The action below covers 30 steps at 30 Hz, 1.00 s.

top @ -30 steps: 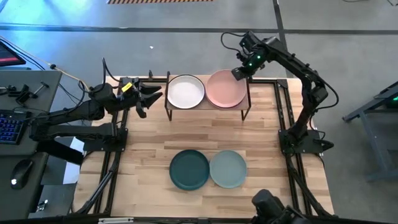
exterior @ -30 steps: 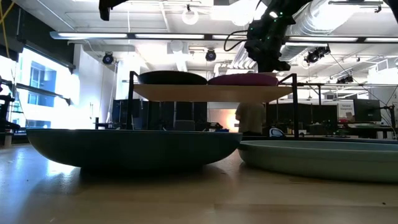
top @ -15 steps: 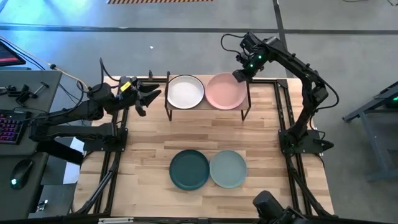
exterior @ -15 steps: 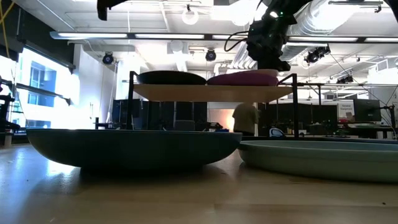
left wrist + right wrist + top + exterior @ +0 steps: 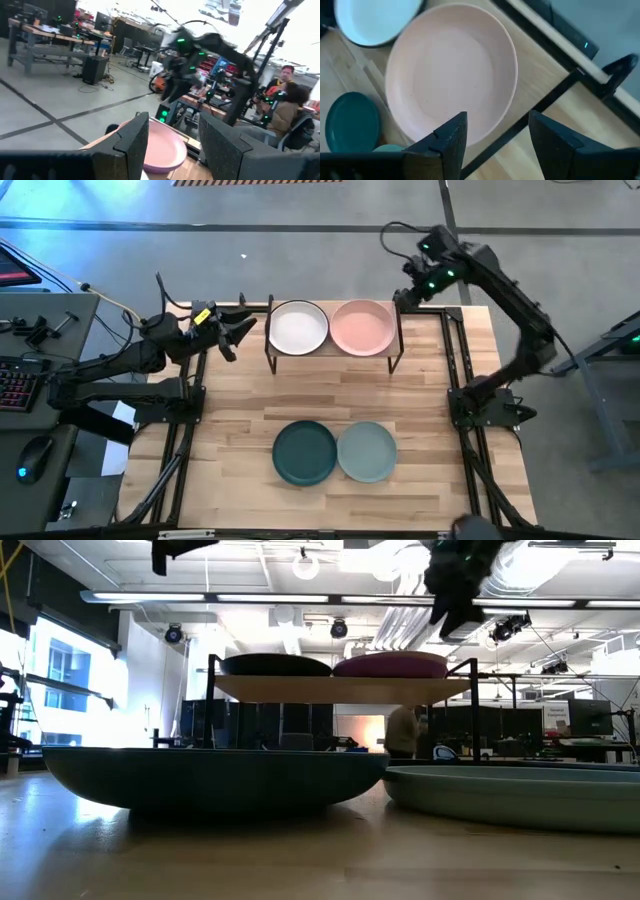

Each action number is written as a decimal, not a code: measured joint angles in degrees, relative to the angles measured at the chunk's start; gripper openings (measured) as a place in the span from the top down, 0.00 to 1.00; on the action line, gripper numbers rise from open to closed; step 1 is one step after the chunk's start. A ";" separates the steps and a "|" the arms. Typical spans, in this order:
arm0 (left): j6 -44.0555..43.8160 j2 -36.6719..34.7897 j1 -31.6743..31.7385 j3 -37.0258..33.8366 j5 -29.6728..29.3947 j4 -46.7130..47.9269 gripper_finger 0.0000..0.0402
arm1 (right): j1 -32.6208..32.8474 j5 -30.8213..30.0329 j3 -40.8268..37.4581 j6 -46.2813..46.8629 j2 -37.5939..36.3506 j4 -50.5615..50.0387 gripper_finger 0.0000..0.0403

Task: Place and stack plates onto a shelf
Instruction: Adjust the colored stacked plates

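Observation:
A cream-white plate (image 5: 298,327) and a pink plate (image 5: 362,327) lie side by side on the small wooden shelf (image 5: 333,352) at the table's far side. On the tabletop near the front edge rest a dark teal plate (image 5: 305,451) and a pale blue-green plate (image 5: 368,451), rims almost touching. My right gripper (image 5: 403,298) hangs open above the shelf's far right corner, clear of the pink plate (image 5: 451,72). My left gripper (image 5: 247,329) hovers open just left of the shelf, pointing at it, with nothing between its fingers (image 5: 135,142).
The shelf's black posts and rail (image 5: 555,92) run right below my right gripper. In the low view the shelf board (image 5: 340,688) stands raised behind the two front plates. Bare wood lies between shelf and front plates. A person (image 5: 403,732) stands far behind the table.
My right gripper has drawn away from the pink plate's far right rim, rising and moving toward the table's right edge. The pink plate has settled flat on the shelf.

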State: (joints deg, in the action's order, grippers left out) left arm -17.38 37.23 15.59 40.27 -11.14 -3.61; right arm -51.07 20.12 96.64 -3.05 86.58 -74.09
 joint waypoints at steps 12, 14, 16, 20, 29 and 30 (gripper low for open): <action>-2.72 0.64 5.60 -0.02 -2.55 17.74 0.73 | 5.22 2.61 -37.65 13.69 -33.36 24.17 0.69; -2.01 1.49 6.97 -0.04 -2.47 22.10 0.85 | 6.77 2.60 -41.08 16.39 -37.93 26.31 0.81; 0.42 2.43 8.83 -0.11 -2.60 24.78 0.96 | 8.28 2.60 -43.10 18.54 -41.91 28.37 0.93; 9.30 3.45 14.41 -2.94 1.10 22.62 0.99 | 11.02 1.10 -44.72 23.23 -47.78 31.89 0.95; 14.10 6.03 27.32 -15.05 20.02 7.63 1.00 | 14.70 -0.44 -44.28 28.56 -52.93 32.64 0.99; 13.70 6.53 28.16 -15.52 20.20 6.59 1.00 | 14.95 -0.44 -44.28 29.08 -52.98 32.76 0.99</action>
State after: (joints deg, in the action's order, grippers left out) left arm -3.68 43.77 43.76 24.76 9.06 2.97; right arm -36.12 19.68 52.36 26.03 33.59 -41.33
